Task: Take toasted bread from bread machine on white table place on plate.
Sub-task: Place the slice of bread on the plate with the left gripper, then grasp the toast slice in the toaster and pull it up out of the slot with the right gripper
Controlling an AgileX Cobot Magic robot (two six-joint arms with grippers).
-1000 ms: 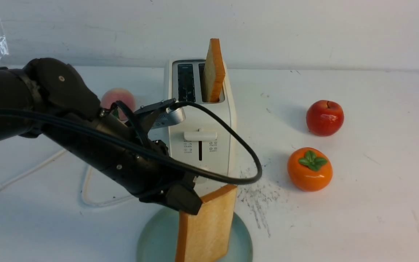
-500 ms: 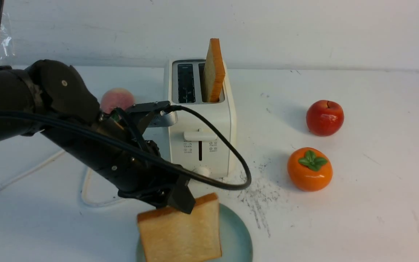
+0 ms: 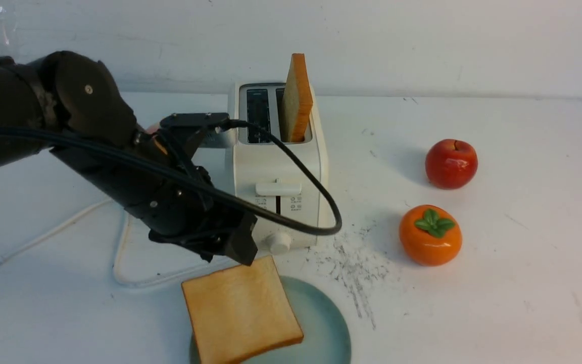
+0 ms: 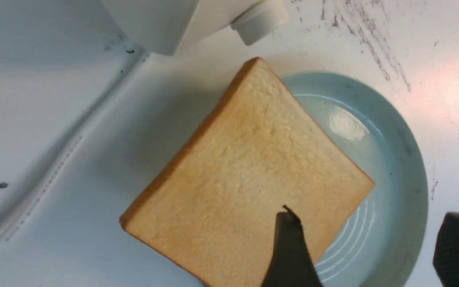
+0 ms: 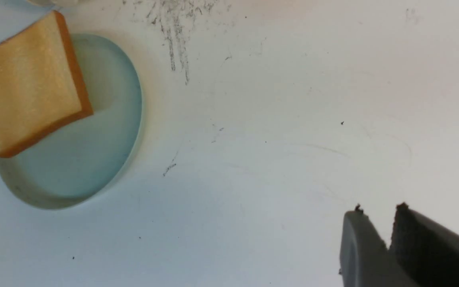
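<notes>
One slice of toasted bread (image 3: 240,308) lies flat on the pale blue-green plate (image 3: 324,323), overhanging its left rim. In the left wrist view the same slice (image 4: 249,171) covers part of the plate (image 4: 397,131). My left gripper (image 3: 235,245) (image 4: 373,239) hovers well above the slice's far edge, open and empty. A second slice (image 3: 297,98) stands upright in the right slot of the bread machine (image 3: 276,167). My right gripper (image 5: 379,209) hangs over the bare white table (image 5: 273,131) to the plate's right. Its fingers are together apart from a slim notch at the tips, holding nothing.
A red apple (image 3: 451,163) and an orange persimmon (image 3: 430,235) sit right of the toaster. Dark scratch marks (image 3: 354,268) lie between the persimmon and the plate. The toaster's white cord (image 3: 134,275) loops on the table at the left, under my left arm.
My left gripper opened and let go of the slice, which tipped from upright to flat on the plate. The left arm then drew back toward the left.
</notes>
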